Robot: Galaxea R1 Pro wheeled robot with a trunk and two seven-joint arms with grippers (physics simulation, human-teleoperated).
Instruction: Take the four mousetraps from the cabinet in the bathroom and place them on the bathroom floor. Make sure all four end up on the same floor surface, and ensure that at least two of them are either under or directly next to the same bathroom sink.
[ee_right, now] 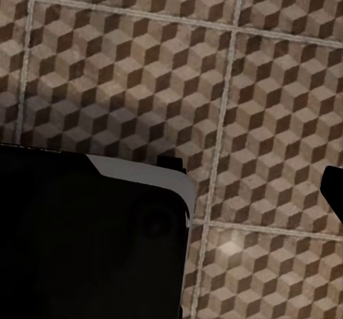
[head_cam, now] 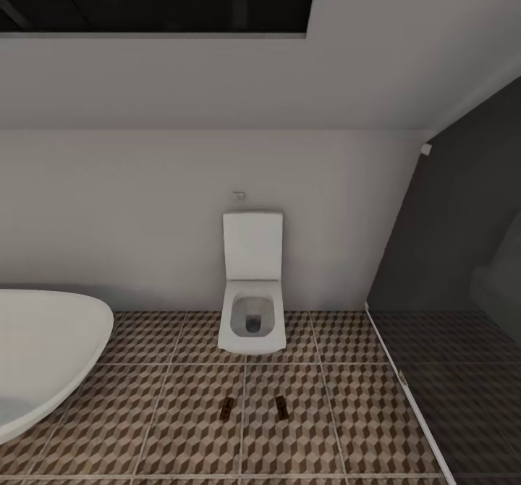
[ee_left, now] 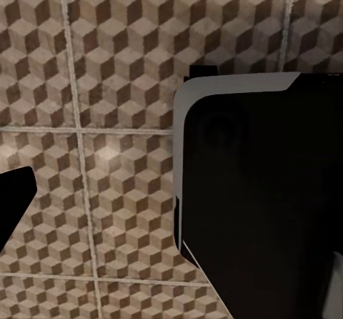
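— Mousetraps? Where are they?

— Two of them, one (head_cam: 228, 409) just beside the other (head_cam: 281, 407), lying flat on the bathroom floor (head_cam: 347, 412) in front of the white toilet (head_cam: 252, 304), near it but apart from it.

— And the room?

— Cube-patterned brown and cream tiles with pale grout, a plain white wall, the bathtub (head_cam: 43, 355) at the left, darker shower tiles behind a low edge at the right.

— Grippers?

— Each wrist camera looks down on the same tiles past a dark robot body part. A dark sliver at each edge may be a finger; whether the jaws are wide or narrow, I cannot tell.
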